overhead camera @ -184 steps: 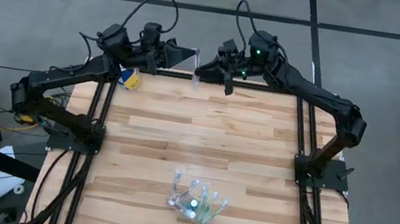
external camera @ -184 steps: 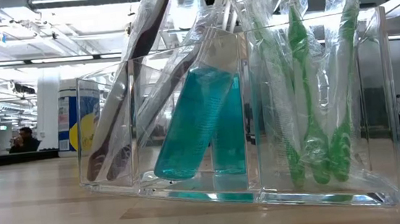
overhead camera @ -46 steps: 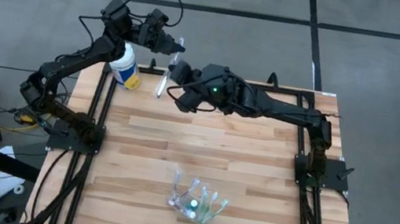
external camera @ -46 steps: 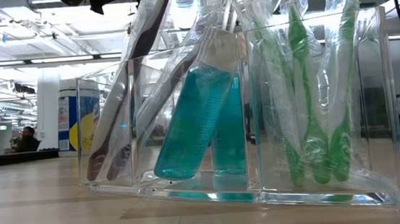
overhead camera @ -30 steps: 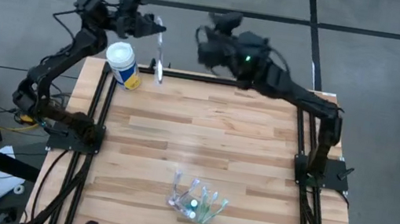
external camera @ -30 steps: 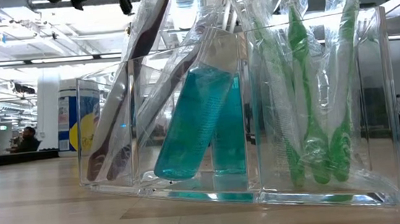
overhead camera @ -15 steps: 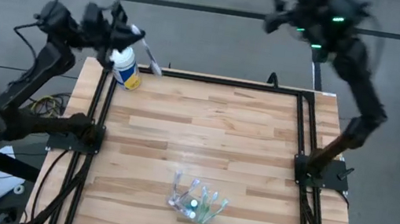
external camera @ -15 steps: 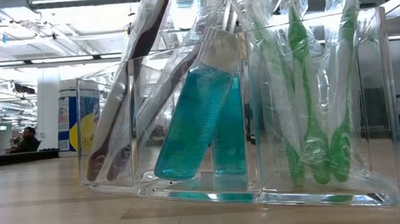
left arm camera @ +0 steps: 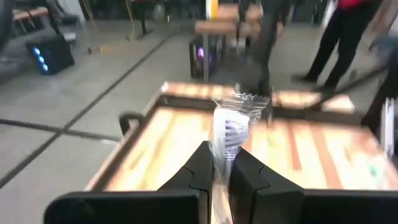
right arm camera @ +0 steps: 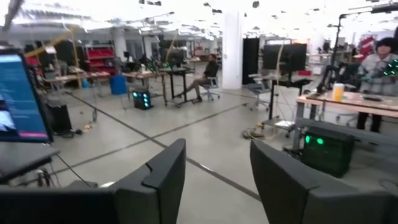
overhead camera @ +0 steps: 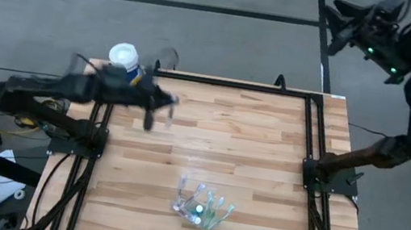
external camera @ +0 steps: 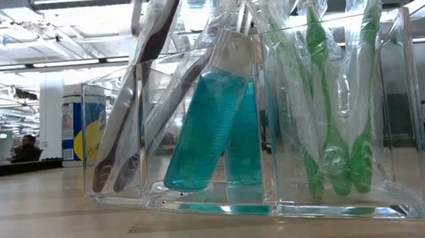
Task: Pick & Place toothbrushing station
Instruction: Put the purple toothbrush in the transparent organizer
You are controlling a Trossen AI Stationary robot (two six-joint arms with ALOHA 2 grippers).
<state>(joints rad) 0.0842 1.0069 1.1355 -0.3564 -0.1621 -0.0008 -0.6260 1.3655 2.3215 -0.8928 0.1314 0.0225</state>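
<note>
Wooden table (overhead camera: 267, 140): left claw (overhead camera: 159, 108) swung over it, clenched on wrapped toothbrush (left arm camera: 229, 127); right claw (overhead camera: 342, 23) retreated off-table, released.

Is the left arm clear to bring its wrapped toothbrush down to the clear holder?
Probably yes: the left claw, shut on the wrapped toothbrush, has bare table between it and the clear holder.
</note>
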